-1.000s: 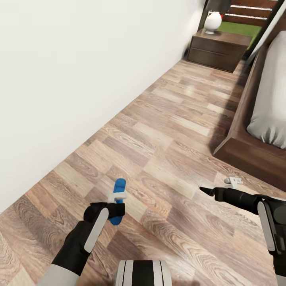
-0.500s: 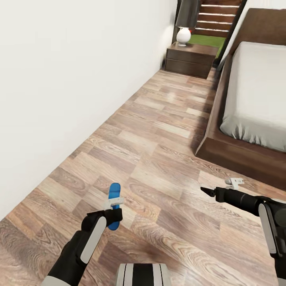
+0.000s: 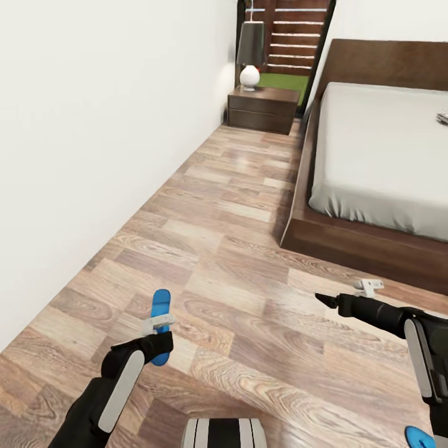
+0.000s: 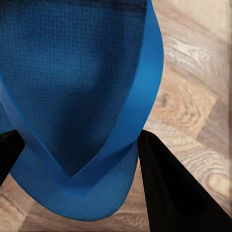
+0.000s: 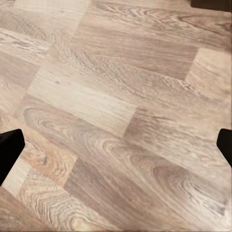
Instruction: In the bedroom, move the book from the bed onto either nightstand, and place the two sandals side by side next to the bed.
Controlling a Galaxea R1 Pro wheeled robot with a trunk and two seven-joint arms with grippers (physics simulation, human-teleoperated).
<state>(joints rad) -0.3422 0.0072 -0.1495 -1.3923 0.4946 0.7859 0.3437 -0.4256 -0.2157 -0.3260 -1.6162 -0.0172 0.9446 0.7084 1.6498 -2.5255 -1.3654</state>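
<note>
Head view, left to right: my left tool is clenched on one blue sandal, held clear of the wood-plank floor near the white wall; the nightstand with its lamp stands at the far end of the aisle; my right tool points inward with nothing in it, and the bed runs along the right side, a small object, possibly the book, lying on it at the picture's right edge. A blue scrap at the lower right corner is probably the second sandal on the floor. I judge the step in hand to be carrying the first sandal toward the bedside; the next move calls for lowering it flat beside the bed frame, then fetching its partner. Left wrist view adds what the head view lacks: the sandal's strap and sole between the dark fingers. Right wrist view shows bare floor between widely parted fingertips, confirming that this tool is released.
</note>
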